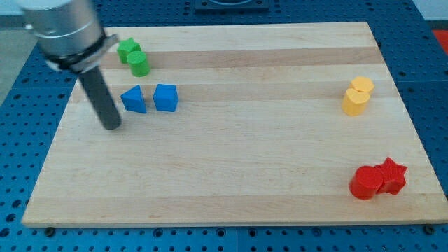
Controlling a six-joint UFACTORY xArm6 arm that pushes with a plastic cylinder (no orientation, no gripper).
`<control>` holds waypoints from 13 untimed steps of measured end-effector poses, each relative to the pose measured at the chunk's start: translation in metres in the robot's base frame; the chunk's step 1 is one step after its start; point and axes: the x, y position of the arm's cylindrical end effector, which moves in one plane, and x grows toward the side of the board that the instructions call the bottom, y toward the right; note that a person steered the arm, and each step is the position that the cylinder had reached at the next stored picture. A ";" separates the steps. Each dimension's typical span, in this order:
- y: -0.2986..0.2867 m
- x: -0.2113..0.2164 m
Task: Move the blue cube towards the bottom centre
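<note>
The blue cube (166, 97) sits on the wooden board (231, 154) at the upper left, right beside a blue triangular block (134, 99) on its left. My tip (112, 126) rests on the board to the left of and a little below the blue triangular block, apart from it. The triangular block lies between my tip and the blue cube.
A green star block (127, 49) and a green cylinder (138, 64) sit close together above the blue blocks. Two yellow blocks (358, 96) stand at the right. A red cylinder (365, 182) and a red star block (392, 176) sit at the lower right.
</note>
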 end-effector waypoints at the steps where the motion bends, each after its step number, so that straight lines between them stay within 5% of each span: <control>1: -0.006 -0.022; 2: -0.005 -0.058; 11: 0.174 -0.058; 13: 0.178 -0.113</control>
